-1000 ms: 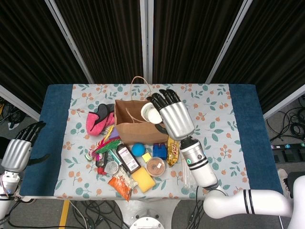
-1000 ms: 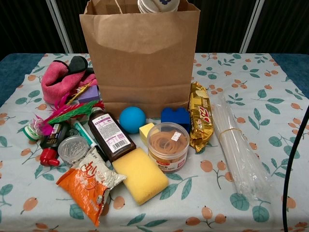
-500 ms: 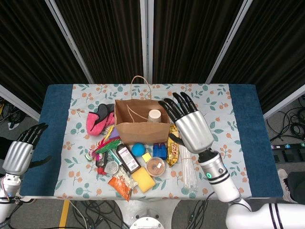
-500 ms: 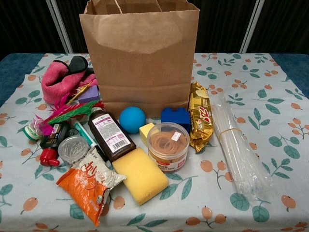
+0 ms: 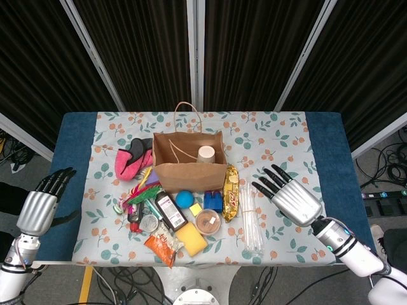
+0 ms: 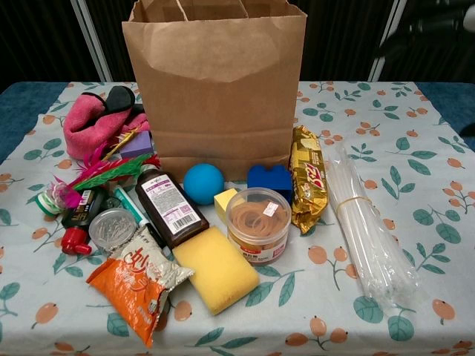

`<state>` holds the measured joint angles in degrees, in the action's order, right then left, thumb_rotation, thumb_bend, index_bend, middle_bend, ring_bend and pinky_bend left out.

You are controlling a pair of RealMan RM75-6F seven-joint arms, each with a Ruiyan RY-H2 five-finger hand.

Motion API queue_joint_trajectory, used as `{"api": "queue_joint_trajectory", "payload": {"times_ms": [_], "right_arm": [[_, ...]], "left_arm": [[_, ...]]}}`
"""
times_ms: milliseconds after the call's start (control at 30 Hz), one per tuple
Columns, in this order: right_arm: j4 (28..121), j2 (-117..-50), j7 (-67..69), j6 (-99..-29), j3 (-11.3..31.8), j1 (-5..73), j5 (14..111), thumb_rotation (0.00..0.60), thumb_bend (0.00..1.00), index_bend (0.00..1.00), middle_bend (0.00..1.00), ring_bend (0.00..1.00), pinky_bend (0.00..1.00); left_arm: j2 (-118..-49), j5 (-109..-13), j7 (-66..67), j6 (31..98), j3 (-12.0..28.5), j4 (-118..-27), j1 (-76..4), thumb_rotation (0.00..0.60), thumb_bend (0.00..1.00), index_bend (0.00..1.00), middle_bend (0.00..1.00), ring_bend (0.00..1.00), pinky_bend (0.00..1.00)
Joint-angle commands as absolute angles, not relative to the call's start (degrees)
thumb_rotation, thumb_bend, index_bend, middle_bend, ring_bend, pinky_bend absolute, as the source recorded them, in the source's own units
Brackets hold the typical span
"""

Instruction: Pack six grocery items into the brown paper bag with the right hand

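My right hand point(image 5: 294, 200) is spread wide and empty. Risk: the clear plastic straw bundle point(image 5: 250, 219) beside my fingertips slips or rolls when grasped.

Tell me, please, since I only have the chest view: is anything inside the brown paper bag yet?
Observer: Yes. The head view looks down into the brown paper bag and shows a pale cup standing inside, near its right wall.
Operator: Thank you. Is the right hand holding anything?
Observer: No. The right hand is empty with its fingers spread, out to the right of the clear straw bundle.
Operator: And the left hand?
Observer: The left hand hangs off the table's left edge, fingers apart, holding nothing.
Operator: Does the bag have handles?
Observer: One loop handle shows at its far rim.
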<state>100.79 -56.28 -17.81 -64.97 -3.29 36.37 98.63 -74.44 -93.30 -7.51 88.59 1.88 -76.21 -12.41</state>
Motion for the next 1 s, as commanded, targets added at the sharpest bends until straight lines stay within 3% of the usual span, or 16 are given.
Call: {"api": "queue_joint_trajectory", "payload": {"times_ms": [33, 233, 733, 1000], "right_arm": [[88.76, -60.56, -9.2, -60.23, -7.68, 39.83, 109.8, 0.6, 0.0, 0.15, 0.19, 0.09, 0.11], [81.23, -66.42, -5.92, -58.41, -9.41, 43.59, 116.08, 0.6, 0.0, 0.17, 0.2, 0.1, 0.11], [70.6, -77.21, -4.68, -59.95, -10.6, 44.49, 117.68, 0.6, 0.02, 0.19, 0.21, 0.11, 0.12], [67.79, -80.32, -7.25, -62.29, -10.54, 43.25, 117.11, 0.6, 0.09, 0.33, 0.3, 0.19, 0.13]], "left_arm": [[-74.71, -92.92, -6.15, 88.85, 2.23, -76.47, -12.26, 0.6, 0.14, 0.15, 0.2, 0.15, 0.23], [-74.81, -91.87, -3.29, 89.85, 3.29, -77.26, -11.82, 0.6, 0.14, 0.15, 0.2, 0.15, 0.23], [-74.38, -91.36, -2.27, 90.71, 4.11, -75.8, -11.45, 0.6, 0.14, 0.15, 0.2, 0.15, 0.23], [-75.09, -91.31, -4.04, 90.41, 3.96, -74.28, -11.5, 0.6, 0.14, 0.15, 0.2, 0.15, 0.23]]}}
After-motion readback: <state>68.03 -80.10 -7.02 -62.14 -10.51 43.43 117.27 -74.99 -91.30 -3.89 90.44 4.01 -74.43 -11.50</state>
